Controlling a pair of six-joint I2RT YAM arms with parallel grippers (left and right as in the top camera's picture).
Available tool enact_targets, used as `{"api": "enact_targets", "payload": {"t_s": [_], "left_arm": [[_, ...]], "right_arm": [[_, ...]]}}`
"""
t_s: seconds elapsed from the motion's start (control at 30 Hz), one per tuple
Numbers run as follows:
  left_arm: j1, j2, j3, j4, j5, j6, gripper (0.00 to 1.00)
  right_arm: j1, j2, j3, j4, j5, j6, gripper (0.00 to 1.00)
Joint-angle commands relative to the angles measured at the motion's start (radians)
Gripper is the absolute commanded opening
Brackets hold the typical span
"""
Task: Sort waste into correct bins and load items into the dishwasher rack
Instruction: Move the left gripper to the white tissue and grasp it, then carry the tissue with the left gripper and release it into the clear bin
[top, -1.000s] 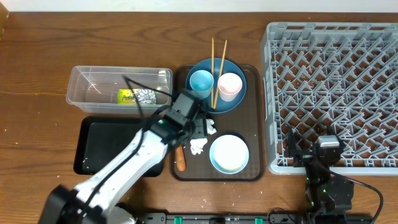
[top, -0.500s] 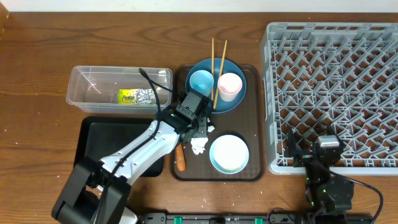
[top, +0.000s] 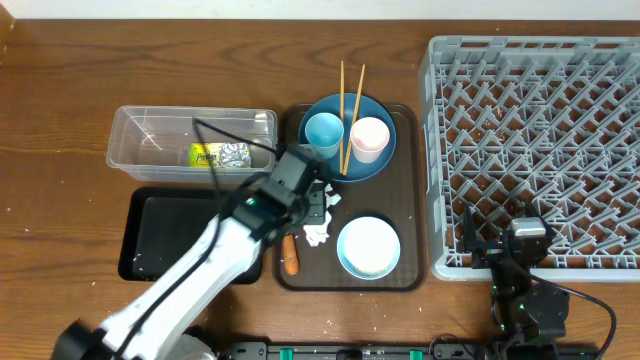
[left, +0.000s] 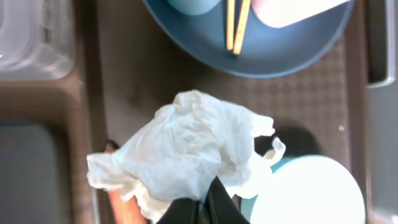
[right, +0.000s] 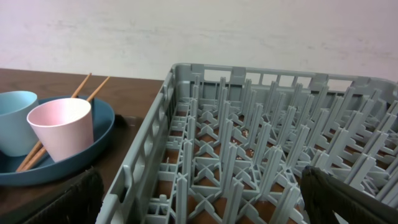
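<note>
White crumpled tissue (left: 186, 149) in left hand (left: 203, 202)

White tissue (left: 186, 149), dark blue plate (top: 380, 158), light blue cup (top: 323, 130), pale pink cup (top: 369, 135), grey lattice rack (top: 540, 140), black tray (top: 165, 235).

A pale pink cup (right: 59, 127) and a light blue cup (right: 13, 121) stand on a dark blue round plate (right: 99, 127). The grey pegged plastic crate (right: 249, 155) sits just beside it.

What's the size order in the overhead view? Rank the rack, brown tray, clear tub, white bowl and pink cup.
Largest to smallest:
1. dishwasher rack
2. brown tray
3. clear tub
4. white bowl
5. pink cup
All rest at about table level, so nearness barely skews it.
</note>
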Motion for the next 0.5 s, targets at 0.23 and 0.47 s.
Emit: {"api": "enact_targets", "payload": {"t_s": [0.23,0.47], "left_arm": [[-0.001,-0.094,0.003,-0.076,0.009,0.002,0.06],[-0.001,-0.093,0.003,-0.099,0.009,0.002,0.07]], "right_arm": [[-0.006,-0.004,-0.001,-0.004,0.007,-0.001,0.99],[-0.006,-0.004,-0.001,-0.004,0.007,-0.001,0.99]]}}
